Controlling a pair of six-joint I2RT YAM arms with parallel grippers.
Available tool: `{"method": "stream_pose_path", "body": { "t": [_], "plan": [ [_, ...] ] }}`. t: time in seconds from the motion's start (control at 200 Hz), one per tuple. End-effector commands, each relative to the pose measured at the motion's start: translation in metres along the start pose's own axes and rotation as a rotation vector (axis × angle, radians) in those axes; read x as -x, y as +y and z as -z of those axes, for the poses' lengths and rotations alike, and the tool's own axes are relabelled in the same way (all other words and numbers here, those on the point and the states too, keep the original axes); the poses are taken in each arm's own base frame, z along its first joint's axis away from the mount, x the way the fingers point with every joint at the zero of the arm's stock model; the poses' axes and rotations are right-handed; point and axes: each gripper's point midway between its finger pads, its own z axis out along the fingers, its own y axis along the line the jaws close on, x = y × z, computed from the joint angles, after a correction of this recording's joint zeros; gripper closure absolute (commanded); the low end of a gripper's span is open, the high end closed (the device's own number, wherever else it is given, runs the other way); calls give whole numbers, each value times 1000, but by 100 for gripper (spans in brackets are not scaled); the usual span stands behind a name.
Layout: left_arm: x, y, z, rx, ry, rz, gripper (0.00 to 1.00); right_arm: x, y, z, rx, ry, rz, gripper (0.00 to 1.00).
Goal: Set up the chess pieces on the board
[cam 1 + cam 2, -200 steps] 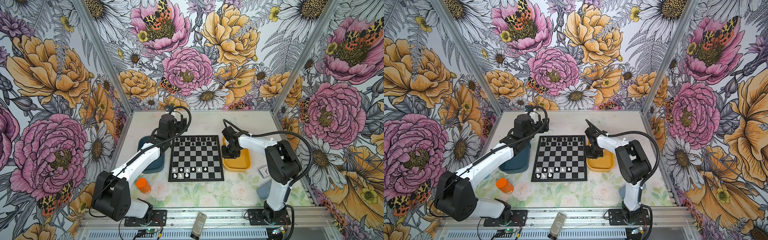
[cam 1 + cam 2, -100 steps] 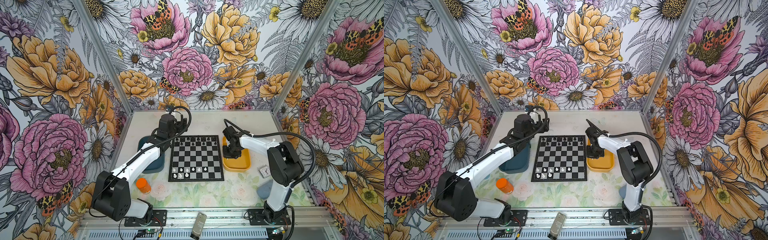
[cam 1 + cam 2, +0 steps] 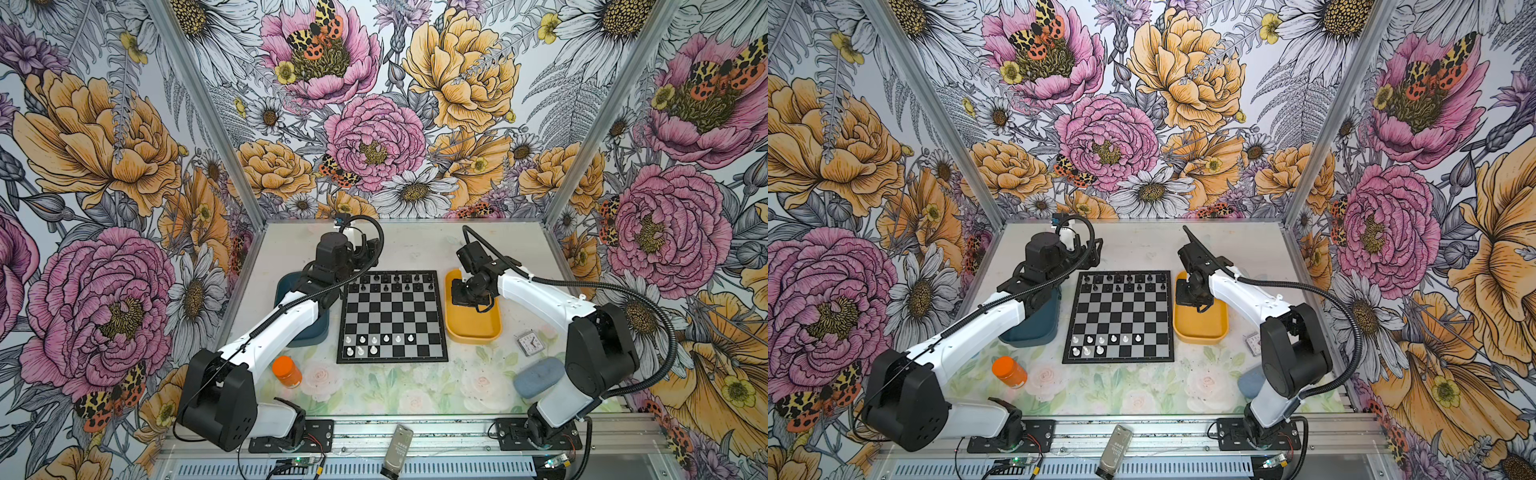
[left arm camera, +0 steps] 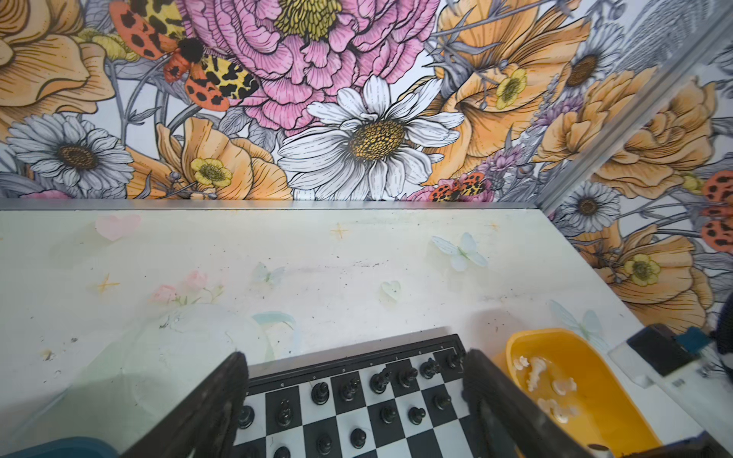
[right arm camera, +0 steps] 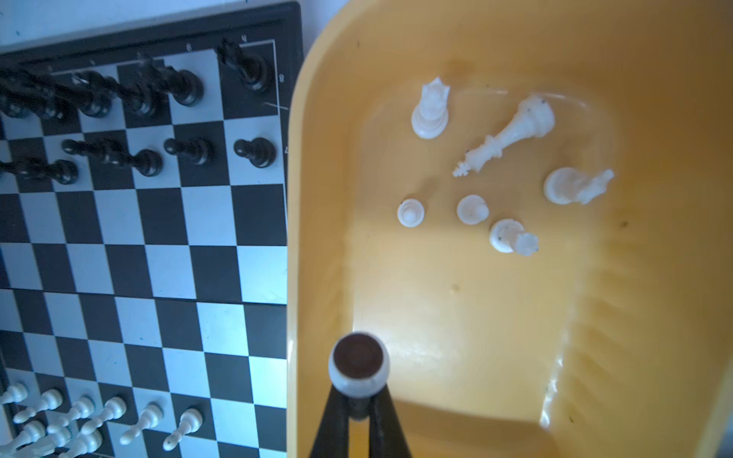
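The board point(image 3: 392, 320) point(image 3: 1119, 320) lies mid-table. Black pieces point(image 3: 395, 282) fill its far rows, and several white chess pieces point(image 3: 374, 343) point(image 5: 99, 416) stand in its near rows. More white pieces point(image 5: 503, 135) point(image 4: 551, 384) lie loose in the yellow tray point(image 3: 471, 328) point(image 5: 595, 317). My right gripper point(image 3: 469, 291) point(image 5: 359, 400) hangs over the tray's far end. It is shut on a white piece point(image 5: 359, 366) whose dark base faces the camera. My left gripper point(image 3: 365, 253) point(image 4: 357, 357) is open and empty above the board's far left corner.
A dark blue bin point(image 3: 309, 334) sits left of the board under my left arm. An orange bottle point(image 3: 286, 371) stands at the near left. A small clock point(image 3: 530, 344) and a blue-grey oblong point(image 3: 538, 376) lie near my right arm's base.
My right arm's elbow has swung outward to the right while its gripper stayed over the tray's far end. The left arm has barely moved.
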Motion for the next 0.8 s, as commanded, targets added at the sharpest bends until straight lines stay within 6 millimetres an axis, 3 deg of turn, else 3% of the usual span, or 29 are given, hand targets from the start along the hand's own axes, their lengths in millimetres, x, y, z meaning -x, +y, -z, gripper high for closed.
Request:
{"method": "stream_pose_path", "body": {
  "t": [0.0,0.325,0.545,0.796],
  "plan": [
    [15,-24,12,-120,-79,-23,14,3,-2,18,11,-50,-30,100],
    [8,-36,16,-161,-80,-37,14,-8,3,25,70,-35,-47,100],
    [1,-39,16,-176,-84,-25,14,-20,32,39,243,59,-42,100],
    [-6,-39,16,-185,-92,-20,14,-44,51,59,322,187,-32,100]
  ]
}}
